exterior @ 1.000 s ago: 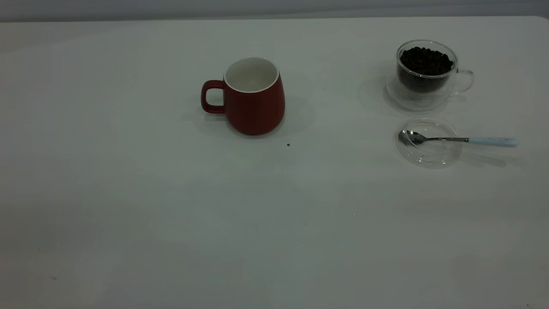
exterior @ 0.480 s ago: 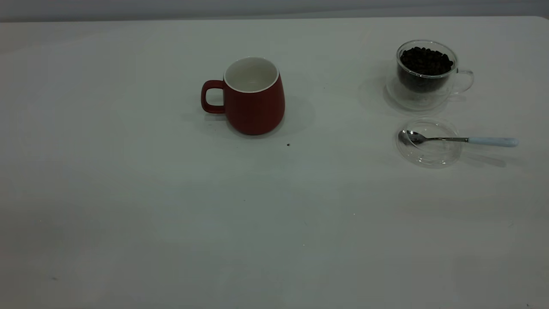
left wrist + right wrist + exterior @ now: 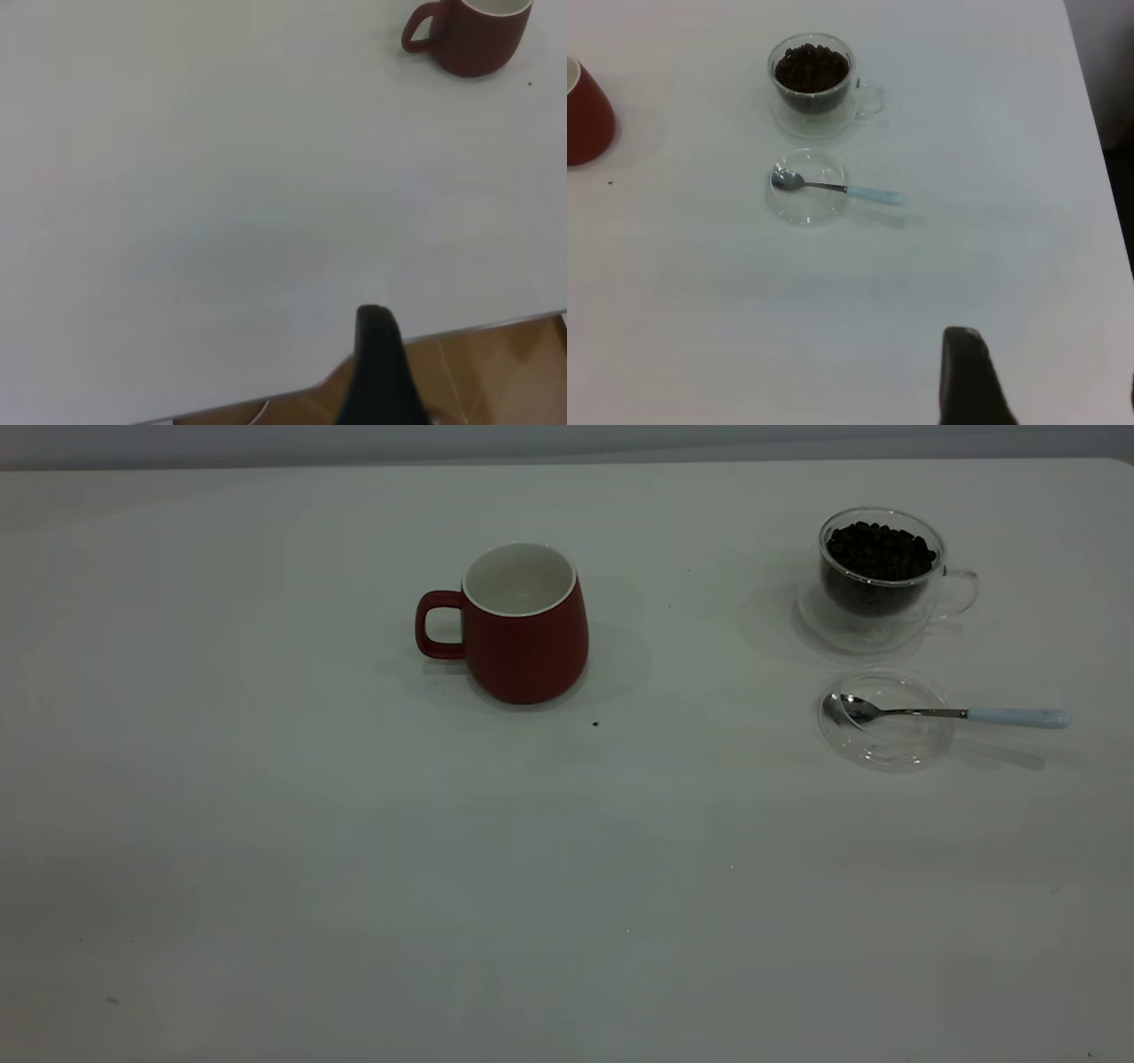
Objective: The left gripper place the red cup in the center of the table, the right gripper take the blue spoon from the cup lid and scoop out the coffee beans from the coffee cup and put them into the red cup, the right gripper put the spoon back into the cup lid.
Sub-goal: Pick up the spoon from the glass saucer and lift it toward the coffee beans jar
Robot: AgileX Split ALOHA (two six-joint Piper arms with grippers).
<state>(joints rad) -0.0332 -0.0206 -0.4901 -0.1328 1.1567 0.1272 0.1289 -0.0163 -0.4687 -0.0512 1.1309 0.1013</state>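
One white table (image 3: 266,824) holds one red cup (image 3: 524,627), one clear glass coffee cup (image 3: 881,576), one heap of coffee beans (image 3: 880,552) too many to count, one round glass cup lid (image 3: 886,731), and one blue spoon (image 3: 952,713). One black gripper finger (image 3: 383,367) shows in each wrist view.

- The red cup (image 3: 586,115) is cut by the edge in the right wrist view.
- Of each hand, left hand (image 3: 383,376) and right hand (image 3: 970,381), only one finger shows.
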